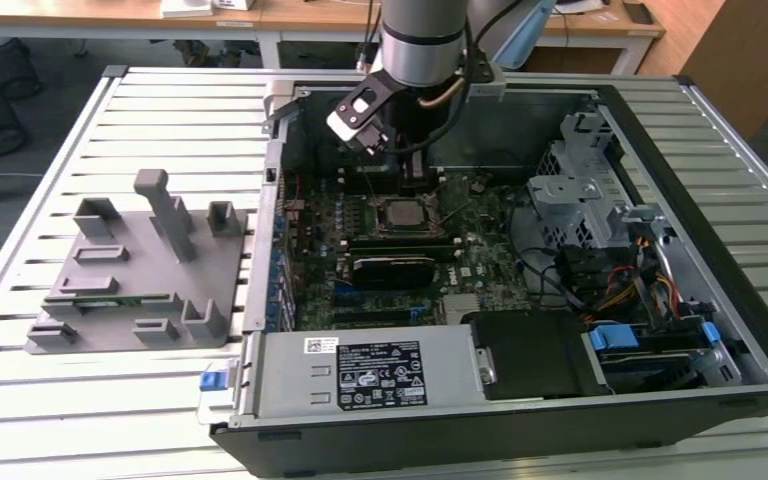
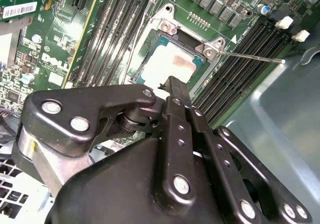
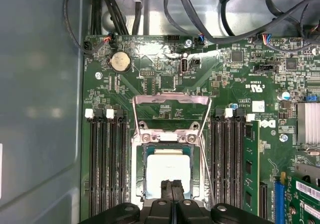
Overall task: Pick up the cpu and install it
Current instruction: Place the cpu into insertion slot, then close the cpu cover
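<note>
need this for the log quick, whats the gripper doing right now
Gripper: shut, fingertips together with nothing between them, just over the cpu, which lies in the open socket.

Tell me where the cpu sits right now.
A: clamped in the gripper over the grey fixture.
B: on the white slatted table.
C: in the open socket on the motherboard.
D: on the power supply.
C: the cpu lies flat in the socket, the metal bracket swung open and the shut gripper close above it.
</note>
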Action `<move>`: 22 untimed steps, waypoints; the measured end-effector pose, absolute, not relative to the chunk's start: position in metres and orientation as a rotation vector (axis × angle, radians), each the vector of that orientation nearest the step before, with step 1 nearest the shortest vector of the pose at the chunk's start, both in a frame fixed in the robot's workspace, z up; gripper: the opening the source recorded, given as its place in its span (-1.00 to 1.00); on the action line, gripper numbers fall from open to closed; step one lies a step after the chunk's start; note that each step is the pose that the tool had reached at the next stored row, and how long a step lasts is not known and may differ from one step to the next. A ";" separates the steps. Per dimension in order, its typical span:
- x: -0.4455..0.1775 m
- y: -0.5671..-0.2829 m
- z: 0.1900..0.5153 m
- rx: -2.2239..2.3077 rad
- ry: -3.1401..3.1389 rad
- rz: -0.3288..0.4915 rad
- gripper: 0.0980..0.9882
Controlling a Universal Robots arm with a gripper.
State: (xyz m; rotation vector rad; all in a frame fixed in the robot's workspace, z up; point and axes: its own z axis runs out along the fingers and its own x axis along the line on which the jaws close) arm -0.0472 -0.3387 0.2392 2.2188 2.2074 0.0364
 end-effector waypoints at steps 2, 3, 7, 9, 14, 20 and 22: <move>-0.047 -0.340 0.239 2.222 2.210 0.042 -0.97; -0.047 -0.341 0.239 2.223 2.211 0.043 -0.97; -0.046 -0.342 0.239 2.224 2.212 0.044 -0.97; -0.046 -0.342 0.239 2.224 2.212 0.044 -0.97; -0.043 -0.342 0.239 2.224 2.212 0.044 -0.97; -0.042 -0.342 0.241 2.224 2.212 0.044 -0.97; -0.042 -0.342 0.244 2.224 2.212 0.044 -0.97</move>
